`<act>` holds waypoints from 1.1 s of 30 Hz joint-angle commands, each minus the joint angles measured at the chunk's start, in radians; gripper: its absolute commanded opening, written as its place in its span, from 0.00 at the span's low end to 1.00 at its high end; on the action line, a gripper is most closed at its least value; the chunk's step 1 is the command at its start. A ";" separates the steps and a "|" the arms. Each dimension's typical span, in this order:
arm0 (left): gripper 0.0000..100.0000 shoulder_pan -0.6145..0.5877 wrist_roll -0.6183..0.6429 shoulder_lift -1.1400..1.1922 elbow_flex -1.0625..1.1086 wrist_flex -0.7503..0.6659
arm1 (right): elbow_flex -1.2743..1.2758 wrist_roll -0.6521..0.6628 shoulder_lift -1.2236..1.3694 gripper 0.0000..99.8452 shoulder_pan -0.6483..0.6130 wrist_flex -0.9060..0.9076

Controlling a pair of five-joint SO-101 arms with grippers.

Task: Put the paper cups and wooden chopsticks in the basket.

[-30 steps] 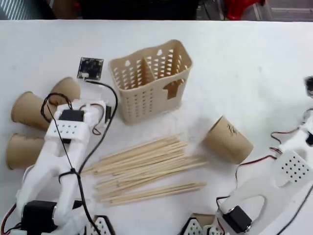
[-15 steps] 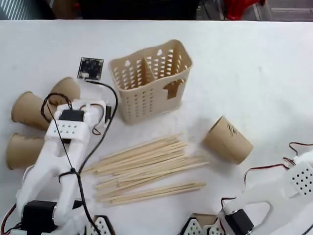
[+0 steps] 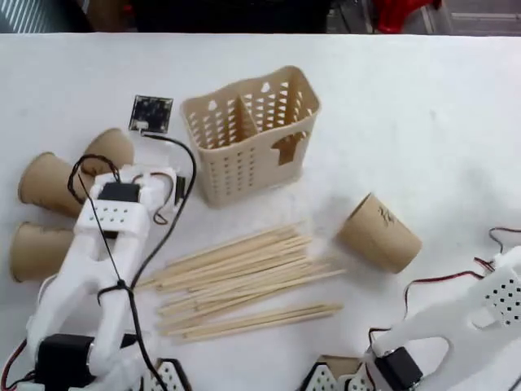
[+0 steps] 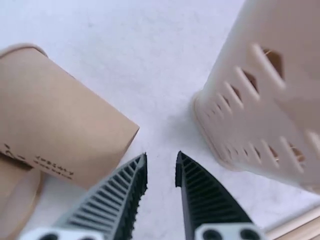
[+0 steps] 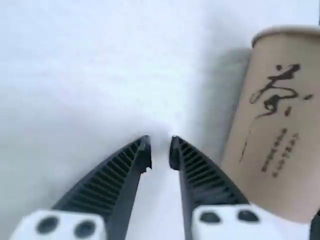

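The beige slotted basket stands upright at the table's middle back. Wooden chopsticks lie in a loose pile in front of it. Three paper cups lie on their sides at the left, around the left arm. A fourth cup lies on its side at the right. My left gripper is shut but for a thin gap, holding nothing, low between a cup and the basket. My right gripper is likewise shut and holds nothing, beside the right cup.
A small black square board with a black cable is the left arm's wrist camera. The right arm sits at the near right corner. The arm bases stand along the near edge. White table stretches behind and to the right of the basket.
The right arm has drawn back toward the near right corner of the table. The left arm, cups, chopsticks and basket have not moved.
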 commanded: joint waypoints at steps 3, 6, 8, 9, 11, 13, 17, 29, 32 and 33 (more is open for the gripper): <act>0.11 -0.002 -0.009 -0.031 -0.008 -0.021 | -0.006 0.014 -0.122 0.07 -0.038 0.170; 0.11 -0.002 -0.009 -0.031 -0.009 -0.023 | -0.006 0.012 -0.165 0.07 -0.059 0.245; 0.11 -0.002 -0.009 -0.031 -0.011 -0.023 | -0.006 0.000 -0.217 0.07 -0.087 0.317; 0.11 -0.002 -0.009 -0.031 -0.011 -0.023 | -0.006 -0.029 -0.255 0.07 -0.097 0.354; 0.11 -0.002 -0.009 -0.031 -0.011 -0.023 | -0.006 -0.087 -0.348 0.07 -0.114 0.412; 0.11 -0.002 -0.009 -0.031 -0.009 -0.023 | -0.006 -0.153 -0.455 0.07 -0.125 0.479; 0.11 -0.002 -0.009 -0.031 -0.009 -0.023 | -0.006 -0.239 -0.642 0.05 -0.153 0.636; 0.11 -0.002 -0.009 -0.031 -0.008 -0.023 | 0.422 -0.302 -1.136 0.04 -0.271 0.657; 0.11 -0.002 -0.009 -0.031 -0.008 -0.023 | 0.624 -0.242 -1.331 0.04 -0.463 0.690; 0.11 -0.002 -0.009 -0.031 -0.008 -0.023 | 0.690 -0.241 -1.389 0.05 -0.539 0.708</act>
